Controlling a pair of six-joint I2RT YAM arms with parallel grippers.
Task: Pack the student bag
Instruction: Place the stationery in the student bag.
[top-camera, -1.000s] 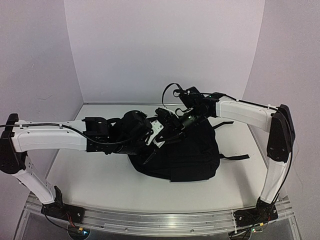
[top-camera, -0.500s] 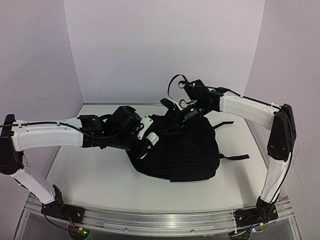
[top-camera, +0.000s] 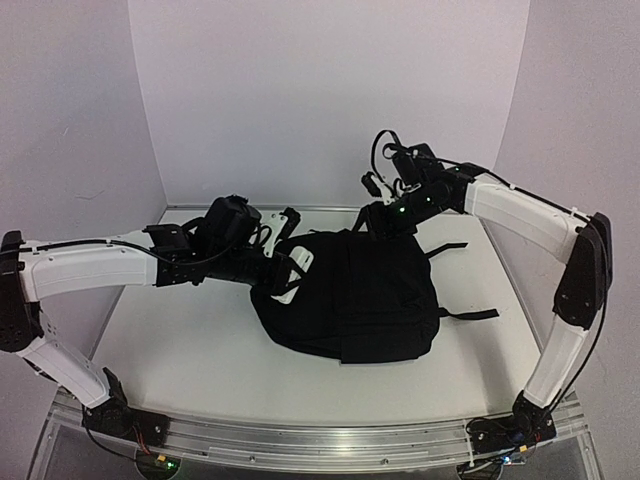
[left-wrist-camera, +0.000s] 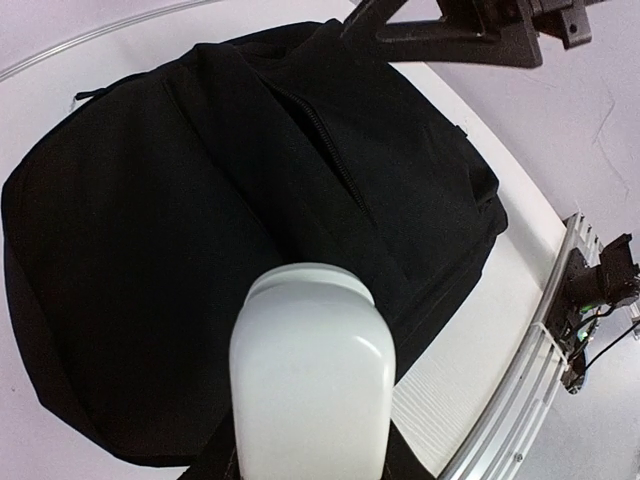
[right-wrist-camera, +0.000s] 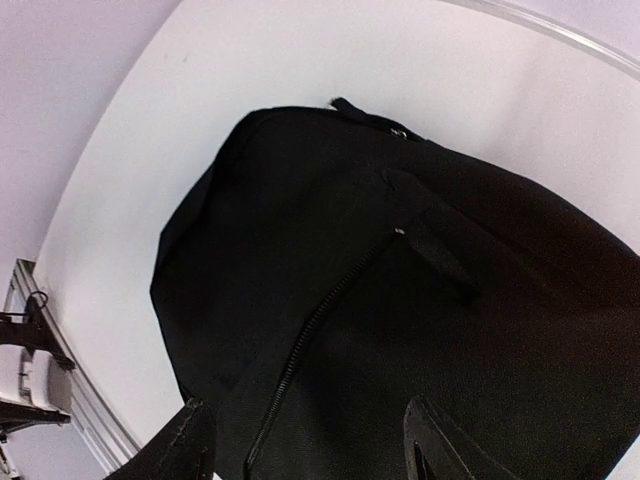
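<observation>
The student bag (top-camera: 360, 300) is a large black backpack lying flat mid-table; its zip (right-wrist-camera: 318, 322) looks closed. It fills the left wrist view (left-wrist-camera: 150, 220) too. My left gripper (top-camera: 290, 272) is at the bag's left edge, shut on a white rounded bottle (left-wrist-camera: 310, 380), which also shows in the top view (top-camera: 299, 264). The bottle hides the fingers. My right gripper (top-camera: 377, 218) hangs above the bag's far edge, open and empty, with its fingertips (right-wrist-camera: 188, 445) spread over the fabric.
A black webbing strap (top-camera: 470, 314) trails from the bag's right side. An aluminium rail (top-camera: 320, 440) runs along the near table edge. White walls close the back and sides. The right arm (left-wrist-camera: 470, 30) crosses over the bag's far end.
My right gripper has risen off the bag and pulled back to the far right. My left gripper has drawn back to the left with the white bottle.
</observation>
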